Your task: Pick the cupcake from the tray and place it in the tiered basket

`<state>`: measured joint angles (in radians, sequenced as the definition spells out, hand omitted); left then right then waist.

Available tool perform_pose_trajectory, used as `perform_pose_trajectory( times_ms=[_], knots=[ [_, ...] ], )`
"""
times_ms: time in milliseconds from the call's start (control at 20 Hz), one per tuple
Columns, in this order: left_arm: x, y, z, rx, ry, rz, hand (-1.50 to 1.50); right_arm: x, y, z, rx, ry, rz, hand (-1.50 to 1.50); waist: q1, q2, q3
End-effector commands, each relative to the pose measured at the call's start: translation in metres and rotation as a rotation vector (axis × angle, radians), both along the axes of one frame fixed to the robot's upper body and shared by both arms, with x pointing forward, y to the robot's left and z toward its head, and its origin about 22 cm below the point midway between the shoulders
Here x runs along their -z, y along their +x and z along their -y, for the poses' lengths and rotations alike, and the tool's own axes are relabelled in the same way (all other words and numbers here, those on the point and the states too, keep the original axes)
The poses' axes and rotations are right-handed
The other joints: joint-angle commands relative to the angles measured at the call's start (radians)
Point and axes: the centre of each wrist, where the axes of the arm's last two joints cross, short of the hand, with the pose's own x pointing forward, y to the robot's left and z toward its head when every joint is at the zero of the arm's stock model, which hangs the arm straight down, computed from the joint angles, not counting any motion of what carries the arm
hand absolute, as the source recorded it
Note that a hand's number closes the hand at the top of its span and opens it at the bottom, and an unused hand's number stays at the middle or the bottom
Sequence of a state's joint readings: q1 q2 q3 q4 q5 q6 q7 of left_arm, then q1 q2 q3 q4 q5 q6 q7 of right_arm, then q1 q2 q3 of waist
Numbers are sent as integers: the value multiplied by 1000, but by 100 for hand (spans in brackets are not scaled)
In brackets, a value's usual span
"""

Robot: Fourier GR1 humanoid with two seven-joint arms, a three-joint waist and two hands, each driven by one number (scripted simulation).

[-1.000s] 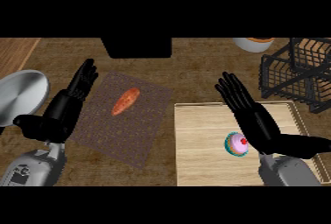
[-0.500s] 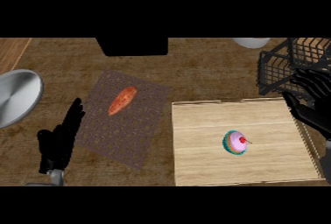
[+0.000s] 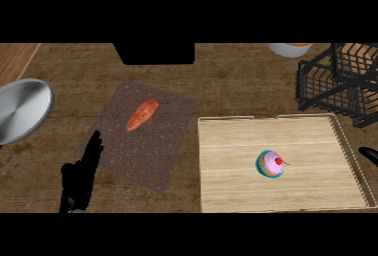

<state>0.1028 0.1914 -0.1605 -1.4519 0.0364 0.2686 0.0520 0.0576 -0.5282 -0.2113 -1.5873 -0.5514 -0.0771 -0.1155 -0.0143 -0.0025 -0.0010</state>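
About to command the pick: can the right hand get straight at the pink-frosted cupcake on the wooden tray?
Probably yes. The right hand shows at the wooden tray's right edge, and nothing stands between it and the pink-frosted cupcake.

A: We log the counter (image 3: 221, 75) as dark brown wood grain; a lighter plank strip (image 3: 15, 57) runs at its far left corner.

B: We note a black block (image 3: 155, 52) on the counter's far edge. Lighting even, shadows faint.
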Motion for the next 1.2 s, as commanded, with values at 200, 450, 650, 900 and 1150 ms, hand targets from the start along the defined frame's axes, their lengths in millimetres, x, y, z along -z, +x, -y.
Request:
perform_pose_trajectory(
  times_ms=[200,450,650,900,1150],
  knots=[
    [5,2,-6,-14,3,5,0,-59,-15,-7,-291,-431,-339,-150,-1,-2,-4],
    [9,-9,15,12,-12,-8,0,-88,-22,-23,-290,-704,-454,-150,11,0,-2],
    [8,16,4,-3,-10,6,0,-98,-35,-63,-209,-791,-471,-150,4,2,-2],
    [7,2,20,22,-5,-10,0,-91,-39,-112,-182,-804,-497,-150,23,3,0],
    [23,-6,10,11,3,7,0,-86,-24,-133,-166,-891,-529,-150,25,4,0]
  ],
)
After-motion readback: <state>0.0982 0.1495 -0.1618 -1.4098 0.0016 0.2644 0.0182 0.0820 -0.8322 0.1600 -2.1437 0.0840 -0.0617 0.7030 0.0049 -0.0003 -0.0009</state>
